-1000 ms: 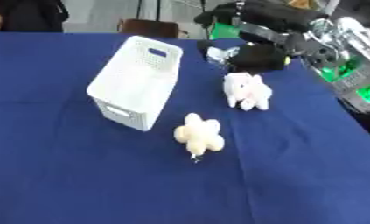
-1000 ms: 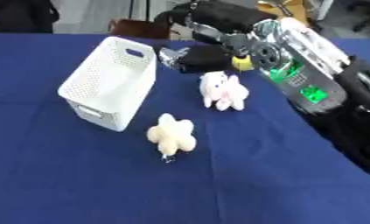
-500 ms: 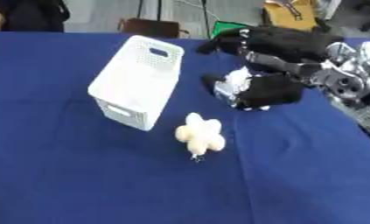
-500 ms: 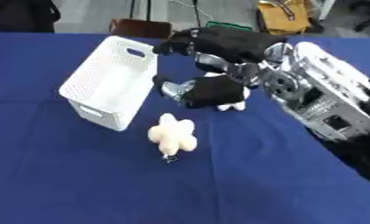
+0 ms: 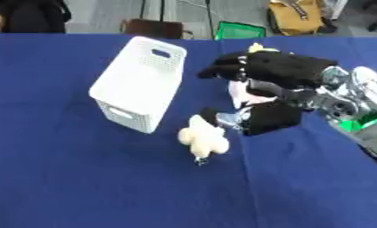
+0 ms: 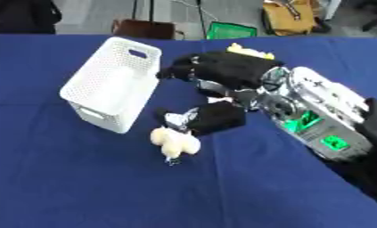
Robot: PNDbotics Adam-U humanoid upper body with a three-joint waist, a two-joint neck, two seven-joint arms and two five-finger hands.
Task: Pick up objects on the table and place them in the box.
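- Since the earlier frames the right hand has come down and leftward over the pink-white plush toy, which now shows only as a pale patch in the middle of the frame between the curled black fingers and thumb; the hand is open, not gripping it.
- Just below and left of the hand, the cream plush toy lies on the cloth, near the thumb tip (whether they touch cannot be told).
- Left of centre stands the white perforated box, tilted, its open mouth facing up and away.
- Everything rests on a table under a dark blue cloth; beyond its far edge, along the top of the frame, are a grey floor, a green crate and a yellow-brown bag.
- Only the right eye view shows much of the silver forearm with its green lights.
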